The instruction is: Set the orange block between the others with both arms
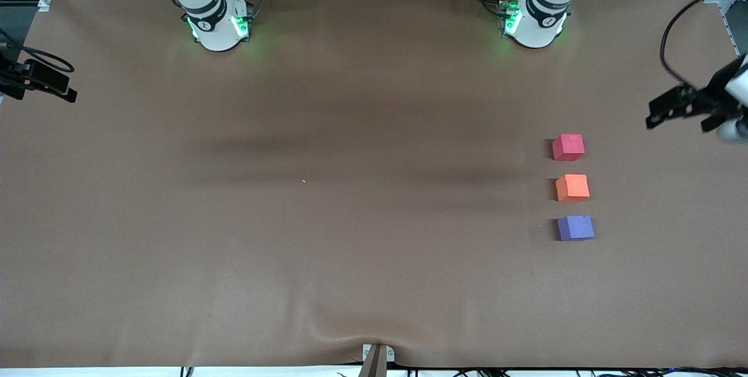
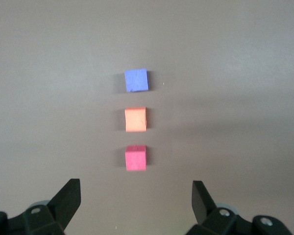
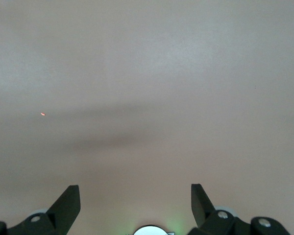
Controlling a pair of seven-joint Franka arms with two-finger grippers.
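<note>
1. Left gripper [image 2: 136,196]: fingers [image 2: 68,198] spread fully apart, holding and touching nothing. In the front view it hangs at the left arm's end of the surface [image 1: 350,283], at about 2 o'clock from the row of cubes and well apart from it.
2. Right gripper [image 3: 135,198]: fingers [image 3: 68,200] likewise wide apart and empty, over bare surface at the right arm's end. This arm waits.
3. Orange block [image 1: 572,187]: rests on the surface, toward the left arm's end, in the middle of a straight three-cube row.
4. Red cube [image 1: 568,147]: at 12 o'clock from the orange block in the front view, farther from the front camera, near it but not touching.
5. Purple cube [image 1: 575,228]: at 6 o'clock from the orange block, nearer the front camera, again with a small gap.
6. Progress, as a judgement: the orange block already lies between the others, evenly spaced and in line, with no finger on it. The placement appears done; at most, parking the arms is left.
7. A tiny orange speck [image 1: 304,181] lies on the surface near its middle, well apart from the cubes.
</note>
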